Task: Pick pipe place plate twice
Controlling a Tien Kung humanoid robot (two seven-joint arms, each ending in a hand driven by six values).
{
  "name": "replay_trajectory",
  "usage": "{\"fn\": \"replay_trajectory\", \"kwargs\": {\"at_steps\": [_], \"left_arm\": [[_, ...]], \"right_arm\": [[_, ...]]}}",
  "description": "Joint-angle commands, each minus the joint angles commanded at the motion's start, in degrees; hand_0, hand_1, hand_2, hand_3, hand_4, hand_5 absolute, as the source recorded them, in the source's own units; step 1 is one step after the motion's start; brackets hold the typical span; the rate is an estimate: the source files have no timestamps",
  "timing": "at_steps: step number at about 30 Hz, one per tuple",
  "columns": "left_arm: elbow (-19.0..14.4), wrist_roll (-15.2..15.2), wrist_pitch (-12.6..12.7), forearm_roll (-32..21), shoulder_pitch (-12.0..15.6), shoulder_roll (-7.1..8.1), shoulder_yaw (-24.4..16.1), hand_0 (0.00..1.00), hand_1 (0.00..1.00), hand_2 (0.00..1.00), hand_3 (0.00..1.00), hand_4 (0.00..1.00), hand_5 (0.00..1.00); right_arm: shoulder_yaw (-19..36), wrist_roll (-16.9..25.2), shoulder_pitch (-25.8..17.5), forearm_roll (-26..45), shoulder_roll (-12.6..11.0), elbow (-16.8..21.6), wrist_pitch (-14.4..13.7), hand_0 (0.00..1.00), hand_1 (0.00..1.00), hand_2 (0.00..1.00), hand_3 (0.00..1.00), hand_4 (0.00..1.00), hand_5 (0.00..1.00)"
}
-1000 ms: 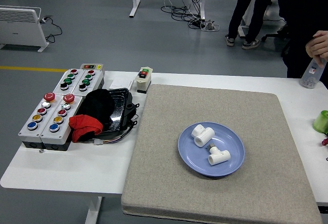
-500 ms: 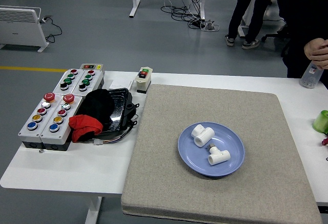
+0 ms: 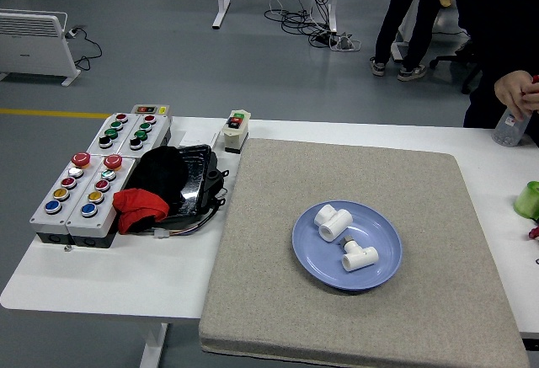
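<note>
Person's hand (image 3: 512, 92) on bottle (image 3: 510, 124), far right

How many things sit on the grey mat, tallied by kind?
White plastic T-shaped pipe fittings: 2, one toward the plate's far left, one nearer its middle
Round blue plates: 1, holding both fittings
Total: 3, all on the grey mat

Two white pipe fittings (image 3: 334, 221) (image 3: 360, 258) are seen on a plain blue plate (image 3: 383, 274), which is set on a grey-beige mat (image 3: 278, 301). The counter (image 3: 109, 275) is white. Red, yellow, blue and green buttons are carried by grey control boxes (image 3: 76, 195). A red cloth (image 3: 139, 208) is laid beside a black one (image 3: 160, 170).
</note>
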Motion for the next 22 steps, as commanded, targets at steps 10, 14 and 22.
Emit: {"fn": "replay_trajectory", "kwargs": {"at_steps": [10, 14, 22], "left_arm": [[-0.03, -0.22, -0.04, -0.57, -0.20, 0.01, 0.38, 0.625, 0.592, 0.552, 0.578, 0.204, 0.998], [-0.03, -0.27, -0.05, -0.63, -0.34, 0.03, 0.47, 0.625, 0.592, 0.552, 0.578, 0.204, 0.998], [-0.04, -0.27, -0.10, -0.75, -0.44, 0.07, 0.60, 0.625, 0.591, 0.552, 0.578, 0.204, 0.998]], "right_arm": [[0.50, -2.06, -0.07, -2.12, 0.10, -0.21, 2.12, 0.966, 0.871, 0.976, 0.944, 0.808, 0.871], [0.72, -2.91, -0.01, -3.80, 0.13, -0.36, 2.90, 0.998, 0.897, 0.998, 0.972, 0.831, 0.903], [1.31, -4.52, 0.05, -5.00, 0.09, -0.69, 3.34, 0.998, 0.928, 0.998, 0.981, 0.875, 0.927]]}}
